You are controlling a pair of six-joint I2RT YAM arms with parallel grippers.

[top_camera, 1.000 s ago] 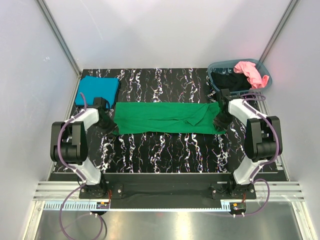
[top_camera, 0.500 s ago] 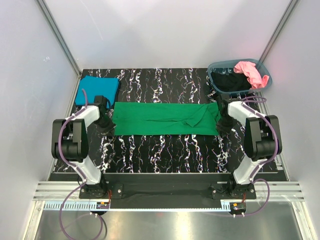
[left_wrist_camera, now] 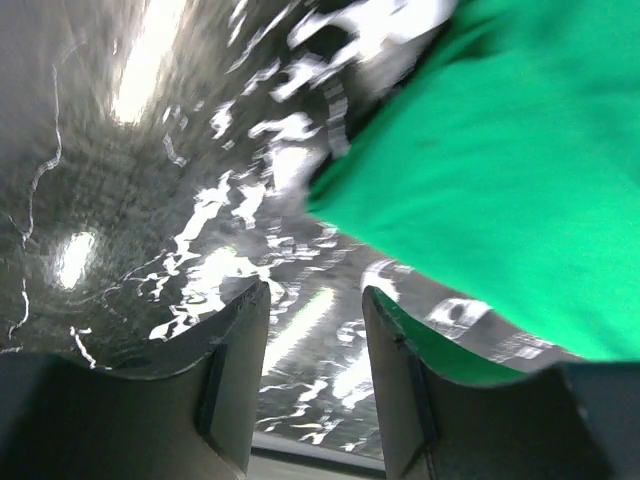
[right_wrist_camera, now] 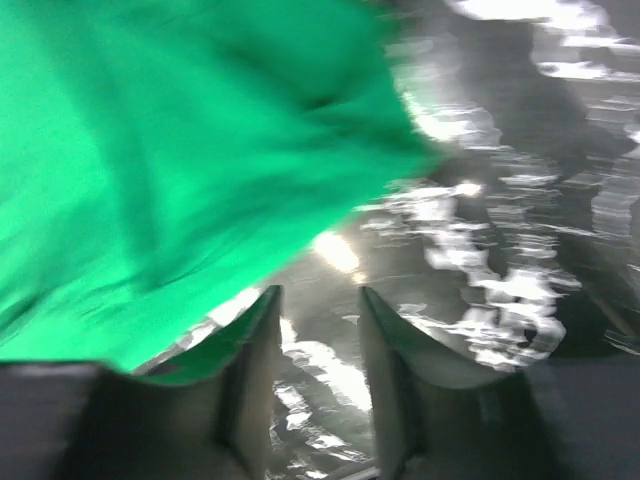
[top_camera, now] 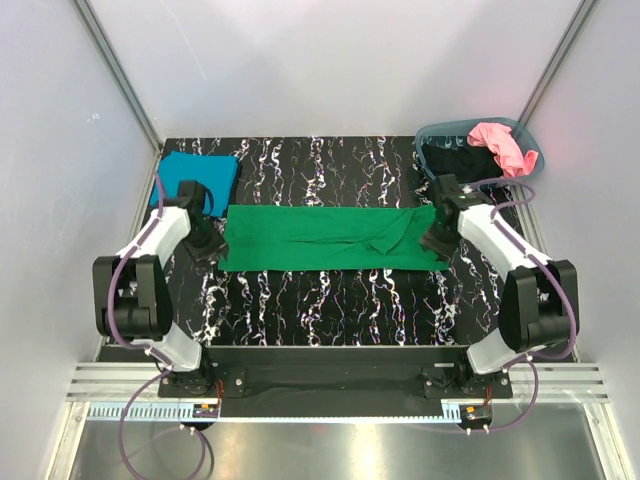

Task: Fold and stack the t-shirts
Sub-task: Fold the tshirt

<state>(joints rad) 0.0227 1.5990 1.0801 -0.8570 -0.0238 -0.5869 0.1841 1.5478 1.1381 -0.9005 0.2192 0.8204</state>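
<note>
Lying flat on the table (top_camera: 330, 300), the green t-shirt (top_camera: 325, 238) is seen folded lengthwise into a long band, with a sleeve turned inward near its right end.

The left claw (top_camera: 207, 245) is held low at the green t-shirt's left end, and the right claw (top_camera: 437, 240) is held low at its right end. In each wrist view the fingers (left_wrist_camera: 235, 370) are shown parted to a moderate gap. Bare table is visible between them and nothing is gripped. Green cloth is seen beside one finger of each claw. Whether it is touched cannot be told, as both views are blurred.

Beyond the green t-shirt's left end, towards the far side, the teal t-shirt (top_camera: 195, 178) is laid as a compact folded square. It can be taken as finished and as the base of the stack.

Beyond the green t-shirt's right end, the pink t-shirt (top_camera: 500, 145) and the black t-shirt (top_camera: 458, 162) are bundled, unfolded, in the basket (top_camera: 447, 126).

One shirt of the four visible is therefore judged done, one is part-folded, and two have not been started. For the green t-shirt, the lengthwise fold appears complete. Crosswise folds to bring it down to the teal one's size are judged to be left, followed by its placing on top of the teal one. The two shirts in the basket would then have to be taken out, spread, folded and stacked in turn.
</note>
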